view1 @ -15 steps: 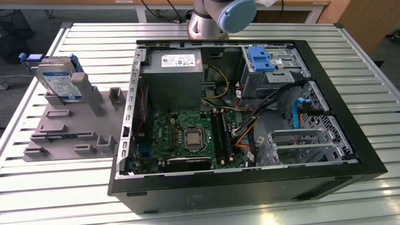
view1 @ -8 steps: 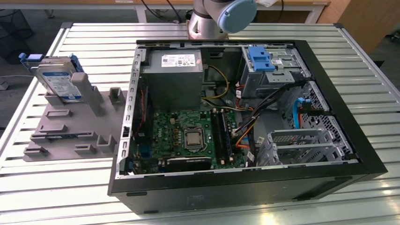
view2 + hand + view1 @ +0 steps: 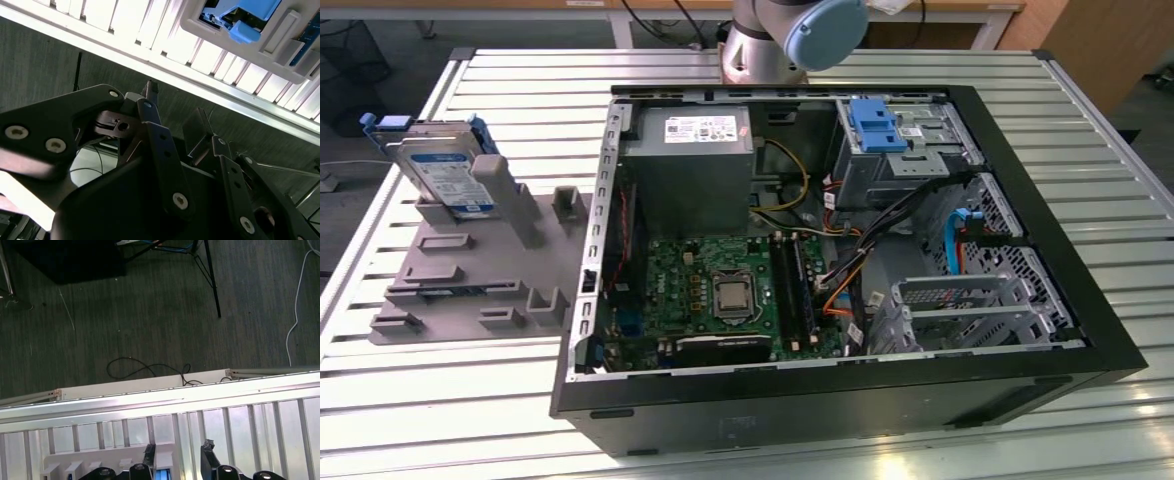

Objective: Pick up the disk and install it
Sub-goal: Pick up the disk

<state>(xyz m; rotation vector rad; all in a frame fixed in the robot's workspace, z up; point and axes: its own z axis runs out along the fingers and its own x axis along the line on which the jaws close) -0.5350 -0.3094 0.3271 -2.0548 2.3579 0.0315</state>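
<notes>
One disk (image 3: 443,178), a silver hard drive with a white-and-blue label in a bright blue carrier, stands nearly upright in the grey fixture (image 3: 507,265) at the upper left of the exterior view, leaning slightly and well apart from the computer case (image 3: 827,415). The fixture rests on the slatted metal table (image 3: 454,400), just beside the case wall on the exterior view's left. The case lies open on its side, exposing the power supply (image 3: 687,160), the motherboard (image 3: 700,290), a ribbed blue latch (image 3: 874,125) on the drive cage at the upper right, and a second metal cage (image 3: 961,305) at the lower right. The arm base (image 3: 781,40) shows at the top centre. In the first wrist view the gripper (image 3: 179,456) hangs over the table slats near the table's edge rail, with dark carpet floor (image 3: 150,315) and a black cable (image 3: 150,367) beyond. The jaws stand apart, holding nothing; bare slats show through the gap. In the second wrist view a blue part (image 3: 245,22) seated in the grey fixture is probably the disk's carrier, though too little shows to confirm.
</notes>
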